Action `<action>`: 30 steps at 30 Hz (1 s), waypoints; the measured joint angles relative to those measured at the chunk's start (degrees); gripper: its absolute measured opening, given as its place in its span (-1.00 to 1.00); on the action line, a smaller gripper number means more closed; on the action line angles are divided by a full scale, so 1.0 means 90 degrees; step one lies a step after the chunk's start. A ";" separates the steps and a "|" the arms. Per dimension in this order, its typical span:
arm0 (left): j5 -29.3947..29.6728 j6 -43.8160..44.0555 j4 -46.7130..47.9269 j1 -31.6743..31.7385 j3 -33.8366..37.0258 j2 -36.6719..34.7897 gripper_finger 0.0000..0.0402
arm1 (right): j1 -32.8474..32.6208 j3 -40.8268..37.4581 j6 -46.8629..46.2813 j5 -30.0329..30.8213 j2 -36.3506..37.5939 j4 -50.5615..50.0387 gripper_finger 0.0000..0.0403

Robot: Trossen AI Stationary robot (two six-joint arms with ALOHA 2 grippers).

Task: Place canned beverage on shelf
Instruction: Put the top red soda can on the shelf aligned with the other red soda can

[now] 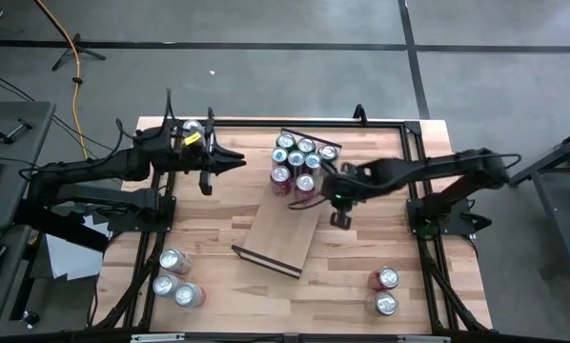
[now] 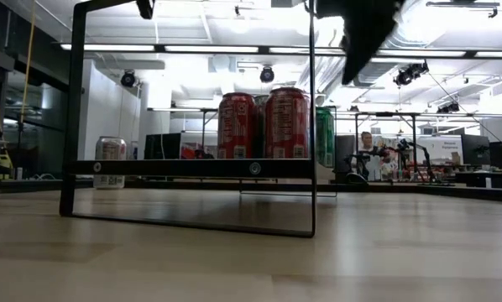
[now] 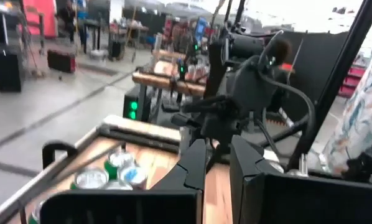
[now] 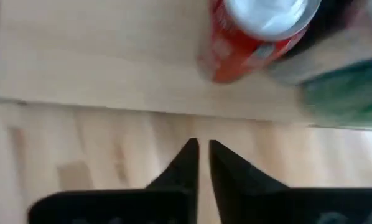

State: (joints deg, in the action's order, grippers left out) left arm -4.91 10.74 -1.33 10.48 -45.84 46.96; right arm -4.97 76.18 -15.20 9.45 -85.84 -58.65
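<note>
The light-wood shelf [image 1: 283, 233] lies askew at mid-table, with upright cans [image 1: 297, 162] clustered on its far end.

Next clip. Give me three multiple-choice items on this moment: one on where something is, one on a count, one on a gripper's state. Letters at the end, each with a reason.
1. Where do the cans on the shelf stand?
A. at its far end
B. at its near end
C. spread along its whole length

2. How many cans stand on the table near its right front corner?
A. two
B. five
C. none

3. How are the right gripper fingers?
A. wide apart
B. shut, holding nothing
C. clamped on a can

Key: 1 A, the cluster of cans crowds the far end; 2 A, the pair of cans stands there; 3 B, the right wrist view shows the tips nearly meeting with nothing between.
</note>
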 joint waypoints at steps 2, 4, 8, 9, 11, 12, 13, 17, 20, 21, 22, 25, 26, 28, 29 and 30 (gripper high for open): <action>-0.0054 0.0012 -0.0020 0.0000 0.0130 -0.0003 -1.00 | -0.0068 -0.0887 -0.0669 -0.0104 0.0473 0.0929 -0.91; -0.0109 0.0085 -0.0056 0.0000 0.0350 0.0000 -1.00 | -0.0098 -0.1578 -0.1388 -0.0126 0.0822 0.1855 -0.87; -0.0118 0.0462 -0.0727 -0.0005 0.1120 0.0000 -1.00 | -0.0085 -0.2329 -0.2061 0.0007 0.1006 0.3053 -0.97; -0.0117 0.0575 -0.0978 -0.0003 0.1352 0.0003 -1.00 | -0.0087 -0.2418 -0.2121 0.0108 0.0992 0.3231 -0.98; -0.0112 0.0692 -0.1402 -0.0002 0.1781 0.0005 -1.00 | -0.0081 -0.2532 -0.2186 0.0312 0.0872 0.3638 -0.97; -0.0100 0.0776 -0.1542 -0.0001 0.1967 0.0005 -1.00 | -0.0072 -0.2576 -0.2179 0.0349 0.0804 0.3739 -0.97; -0.0062 0.0868 -0.1633 0.0000 0.2117 0.0000 -1.00 | -0.0065 -0.2610 -0.2134 0.0406 0.0725 0.3797 -0.99; -0.0012 0.1020 -0.1655 0.0000 0.2522 0.0002 -1.00 | 0.0009 -0.2605 -0.1899 0.0499 0.0363 0.3968 -0.99; 0.0095 0.1026 -0.1582 0.0000 0.2698 0.0002 -1.00 | 0.0064 -0.2603 -0.1743 0.0493 0.0107 0.4320 -1.00; 0.0107 0.1033 -0.1529 0.0000 0.2733 0.0002 -1.00 | 0.0074 -0.2603 -0.1688 0.0497 0.0040 0.4421 -1.00; 0.0119 0.1059 -0.1461 0.0001 0.2745 0.0002 -1.00 | 0.0094 -0.2603 -0.1627 0.0493 -0.0018 0.4534 -1.00; 0.0124 0.1197 -0.1448 0.0000 0.2820 0.0002 -1.00 | 0.0132 -0.2603 -0.1610 0.0549 -0.0109 0.4600 -1.00; 0.0127 0.1256 -0.1428 0.0000 0.2839 0.0000 -1.00 | 0.0136 -0.2603 -0.1609 0.0579 -0.0119 0.4599 -1.00; 0.0131 0.1302 -0.1411 0.0000 0.2841 0.0002 -1.00 | 0.0151 -0.2603 -0.1600 0.0617 -0.0119 0.4611 -1.00; 0.0133 0.1297 -0.1414 0.0000 0.2841 0.0000 -1.00 | 0.0167 -0.2602 -0.1597 0.0632 -0.0119 0.4648 -1.00; 0.0134 0.1298 -0.1413 0.0000 0.2841 0.0000 -1.00 | 0.0178 -0.2600 -0.1594 0.0632 -0.0119 0.4698 -1.00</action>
State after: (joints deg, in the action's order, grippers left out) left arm -3.70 22.42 -14.05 10.48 -20.27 46.96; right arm -3.37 52.77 -29.54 15.14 -86.91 -16.37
